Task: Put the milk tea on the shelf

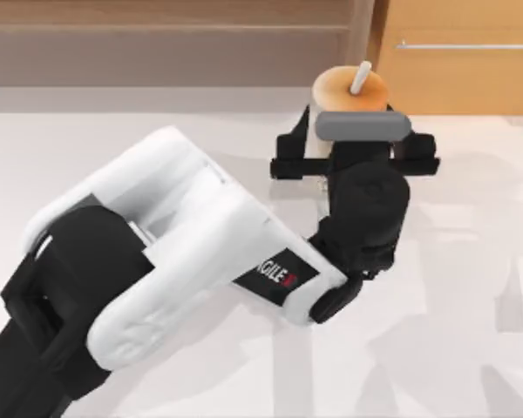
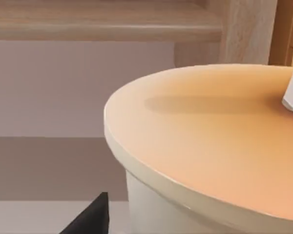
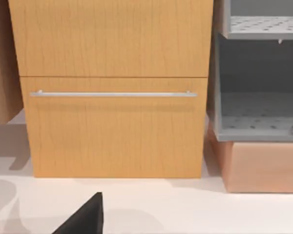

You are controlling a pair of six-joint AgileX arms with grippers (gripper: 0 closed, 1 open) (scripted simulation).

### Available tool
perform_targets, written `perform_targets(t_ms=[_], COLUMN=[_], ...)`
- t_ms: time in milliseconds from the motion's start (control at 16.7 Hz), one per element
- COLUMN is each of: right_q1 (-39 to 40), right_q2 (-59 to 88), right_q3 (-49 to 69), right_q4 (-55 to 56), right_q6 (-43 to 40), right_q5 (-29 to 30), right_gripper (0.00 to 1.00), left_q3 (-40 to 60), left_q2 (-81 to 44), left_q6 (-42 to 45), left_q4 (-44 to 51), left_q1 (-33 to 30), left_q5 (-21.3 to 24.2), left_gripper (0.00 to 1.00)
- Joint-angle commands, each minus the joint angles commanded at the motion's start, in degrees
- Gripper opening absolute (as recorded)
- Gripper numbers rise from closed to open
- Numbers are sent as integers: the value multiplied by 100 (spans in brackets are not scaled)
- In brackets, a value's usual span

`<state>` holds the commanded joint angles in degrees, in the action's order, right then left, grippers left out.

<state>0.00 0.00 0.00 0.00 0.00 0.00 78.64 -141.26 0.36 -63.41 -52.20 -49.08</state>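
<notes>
Left gripper (image 1: 353, 161) pinching milk tea (image 1: 349, 91), orange lid, white straw, before shelf (image 1: 157, 39).

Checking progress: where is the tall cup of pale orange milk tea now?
In the top view the milk tea sits right of centre at the table's back, between the left gripper fingers, before the brown wooden shelf.

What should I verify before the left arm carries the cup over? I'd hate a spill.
1. Left hand at the milk tea, fingers either side: ok.
2. Grip firm: cannot tell; contact is hidden under the wrist.
3. Cup upright, straw in the lid: ok.
4. Cup off the table: cannot tell.
5. Shelf board bare in the part seen: ok.
6. Path clear: cup sits by the post and cabinet; move toward the table's left: not ok yet.
</notes>
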Motion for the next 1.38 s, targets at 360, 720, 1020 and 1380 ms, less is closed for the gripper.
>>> perform_targets(t_ms=[360,720,1020,1380], right_q1=[0,0,0,0], right_q2=[0,0,0,0], right_q3=[0,0,0,0], right_q4=[0,0,0,0], right_q6=[0,0,0,0], right_q5=[0,0,0,0], right_gripper=[100,100,100,100], left_q3=[0,0,0,-16], left_q2=[0,0,0,109], left_q6=[0,0,0,11], left_q4=[0,0,0,91], left_q1=[0,0,0,-17], left_q5=[0,0,0,-2], left_gripper=[40,0,0,0])
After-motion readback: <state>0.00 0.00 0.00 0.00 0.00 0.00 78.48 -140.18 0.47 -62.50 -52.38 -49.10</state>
